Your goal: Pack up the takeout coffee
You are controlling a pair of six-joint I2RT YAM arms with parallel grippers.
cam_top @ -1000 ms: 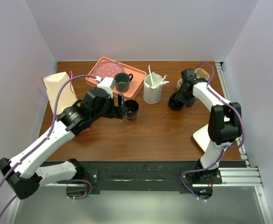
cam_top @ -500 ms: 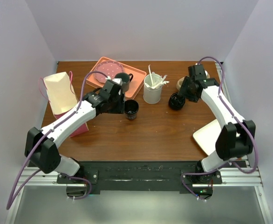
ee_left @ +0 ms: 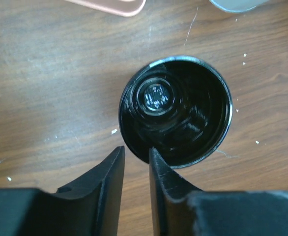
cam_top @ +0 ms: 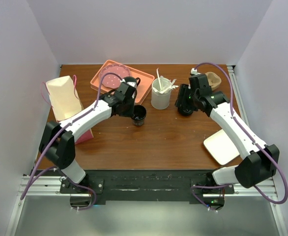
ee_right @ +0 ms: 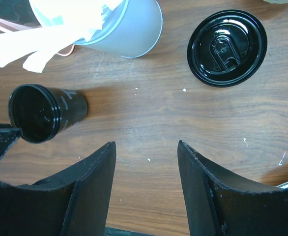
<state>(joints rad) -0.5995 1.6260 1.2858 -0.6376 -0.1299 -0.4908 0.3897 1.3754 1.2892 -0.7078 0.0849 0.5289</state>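
You have a brown wooden table (cam_top: 158, 142) with clear grain, fine pale scratches and small white specks across its top. Plain pale lavender walls close it in on three sides: the back wall (cam_top: 149, 29) at 12 o'clock, the left wall (cam_top: 16, 73) at 9 o'clock and the right wall (cam_top: 276, 64) at 3 o'clock. At 6 o'clock, a black mounting strip (cam_top: 149, 184) and silver aluminium rails (cam_top: 254, 187) edge the table, with a grey floor (cam_top: 144, 219) beneath. Your light is soft and even, throwing only faint shadows.
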